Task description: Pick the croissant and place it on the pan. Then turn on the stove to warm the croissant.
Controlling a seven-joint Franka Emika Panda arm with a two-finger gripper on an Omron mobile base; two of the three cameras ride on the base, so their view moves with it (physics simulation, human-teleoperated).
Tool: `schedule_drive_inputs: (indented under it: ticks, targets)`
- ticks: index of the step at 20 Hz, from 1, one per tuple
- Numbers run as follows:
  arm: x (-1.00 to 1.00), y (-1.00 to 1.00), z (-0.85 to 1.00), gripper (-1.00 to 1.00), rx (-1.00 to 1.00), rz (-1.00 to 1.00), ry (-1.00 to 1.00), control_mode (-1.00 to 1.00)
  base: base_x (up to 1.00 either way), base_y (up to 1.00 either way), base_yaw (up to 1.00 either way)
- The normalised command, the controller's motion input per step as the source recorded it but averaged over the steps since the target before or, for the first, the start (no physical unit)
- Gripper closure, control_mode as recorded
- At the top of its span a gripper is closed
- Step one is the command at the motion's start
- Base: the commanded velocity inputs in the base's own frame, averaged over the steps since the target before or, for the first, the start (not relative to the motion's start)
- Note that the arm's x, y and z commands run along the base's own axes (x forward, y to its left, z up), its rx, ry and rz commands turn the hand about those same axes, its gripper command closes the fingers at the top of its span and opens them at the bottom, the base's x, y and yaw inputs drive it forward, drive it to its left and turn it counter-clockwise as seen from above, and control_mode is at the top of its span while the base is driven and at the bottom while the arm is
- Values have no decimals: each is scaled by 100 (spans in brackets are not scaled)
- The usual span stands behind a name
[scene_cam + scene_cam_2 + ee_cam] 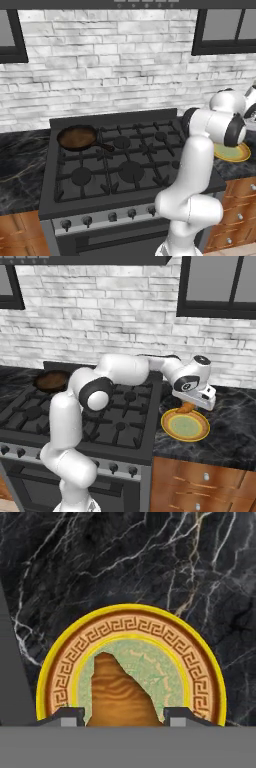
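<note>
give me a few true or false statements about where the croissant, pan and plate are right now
1. The croissant sits between the tool's fingers above the plate. True.
2. The pan holds the croissant. False: its inside is bare.
3. The plate lies on the stove. False: it lies on the black counter beside it.
4. The pan sits on a back burner. True.
5. The plate's rim is yellow. True.

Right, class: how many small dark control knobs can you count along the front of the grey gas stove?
5 in the left base view, along the stove front. The white robot arm covers the row's right end, so at least two more are hidden.
</note>
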Motion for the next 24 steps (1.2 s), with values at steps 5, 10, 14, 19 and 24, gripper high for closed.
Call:
schedule_drive_inputs:
  ticks: [5, 10, 14, 19, 24]
  targets:
    - [-14, 33, 41, 100, 0, 20, -2, -100, 0, 0, 0]
    - [-7, 61, 28, 100, 0, 26, 0, -100, 0, 0, 0]
    - [-1, 59, 29, 100, 0, 26, 0, -100, 0, 0, 0]
    - [0, 67, 34, 100, 0, 24, 0, -100, 0, 0, 0]
    - [0, 75, 31, 100, 0, 22, 0, -100, 0, 0, 0]
